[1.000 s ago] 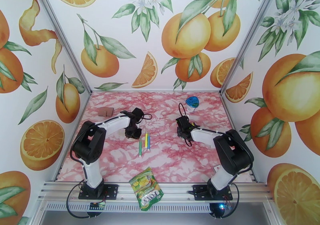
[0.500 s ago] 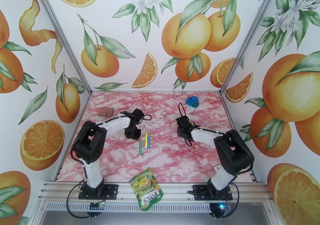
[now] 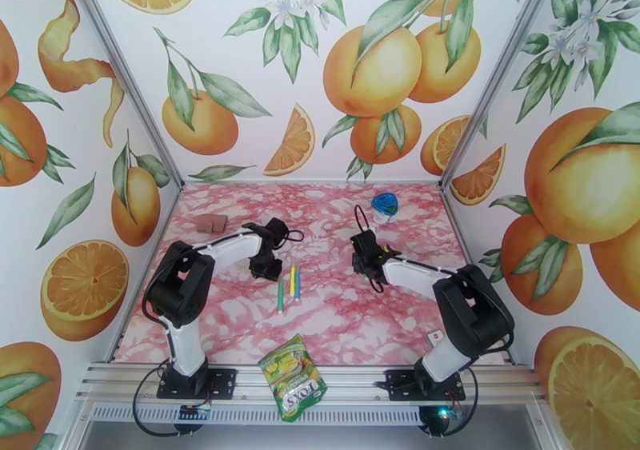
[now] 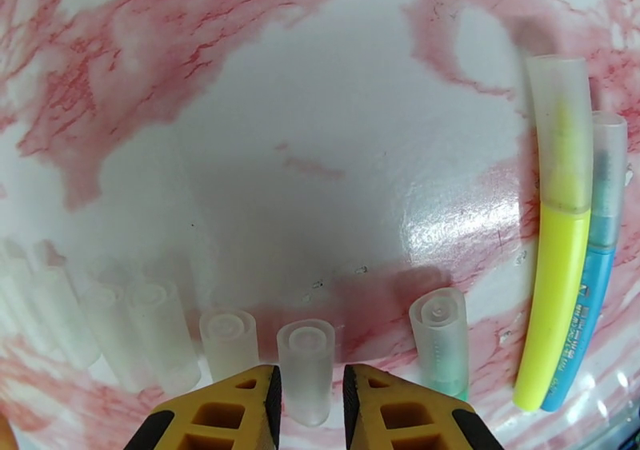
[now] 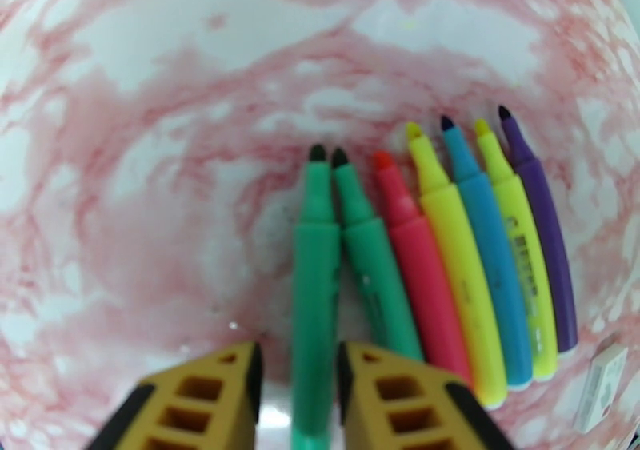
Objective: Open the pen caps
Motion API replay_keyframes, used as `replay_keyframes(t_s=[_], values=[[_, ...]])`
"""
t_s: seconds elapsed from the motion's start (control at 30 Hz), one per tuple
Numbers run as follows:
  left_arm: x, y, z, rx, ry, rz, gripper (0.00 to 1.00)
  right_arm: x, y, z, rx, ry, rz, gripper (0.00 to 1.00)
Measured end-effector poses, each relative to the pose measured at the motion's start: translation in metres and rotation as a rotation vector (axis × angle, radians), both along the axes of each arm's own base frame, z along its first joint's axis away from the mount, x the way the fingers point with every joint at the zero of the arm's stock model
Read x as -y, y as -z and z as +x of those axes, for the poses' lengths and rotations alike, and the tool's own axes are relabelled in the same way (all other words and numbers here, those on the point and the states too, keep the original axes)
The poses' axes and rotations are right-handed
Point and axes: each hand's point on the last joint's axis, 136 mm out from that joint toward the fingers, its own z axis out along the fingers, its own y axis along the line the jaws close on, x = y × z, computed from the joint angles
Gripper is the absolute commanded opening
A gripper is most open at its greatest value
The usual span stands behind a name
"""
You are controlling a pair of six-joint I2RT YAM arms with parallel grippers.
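From above, the pink-marbled desk (image 3: 384,324) carries three capped pens (image 3: 290,284) at its middle. The left gripper (image 3: 266,268) hangs just left of them and the right gripper (image 3: 366,266) is further right.

At the left wrist, ribbed yellow fingers (image 4: 232,412) stand narrowly apart around one of the pen caps (image 4: 305,356), frosted clear tubes lying in a row. Whether they pinch it I cannot tell.

At the right wrist, the jaws are part open and straddle a smooth green pen (image 5: 314,284) with a gap on one side. Six more uncapped felt-tips (image 5: 416,284) fan beside it.
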Motion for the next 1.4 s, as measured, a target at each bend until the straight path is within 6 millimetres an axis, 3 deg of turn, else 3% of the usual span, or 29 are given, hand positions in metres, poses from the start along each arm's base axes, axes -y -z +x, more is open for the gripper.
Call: replay_keyframes(t_s=[0.23, 0.6, 0.87, 1.07, 1.4], values=[[0.002, -0.006, 0.000, 0.002, 0.002, -0.010, 0.32, -0.029, -0.021, 0.000, 0.031, -0.099, 0.013, 0.40], [0.016, -0.045, 0.026, 0.112, -0.008, -0.118, 0.40, -0.082, -0.031, -0.016, -0.006, -0.275, 0.117, 0.42], [-0.020, -0.066, 0.050, 0.197, -0.128, -0.200, 0.54, -0.121, -0.035, -0.037, -0.040, -0.394, 0.195, 0.43], [-0.049, -0.082, 0.054, 0.277, -0.213, -0.267, 0.56, -0.152, -0.031, -0.051, -0.088, -0.478, 0.248, 0.43], [-0.060, -0.086, 0.054, 0.340, -0.264, -0.342, 0.56, -0.195, -0.014, -0.065, -0.171, -0.580, 0.293, 0.44]])
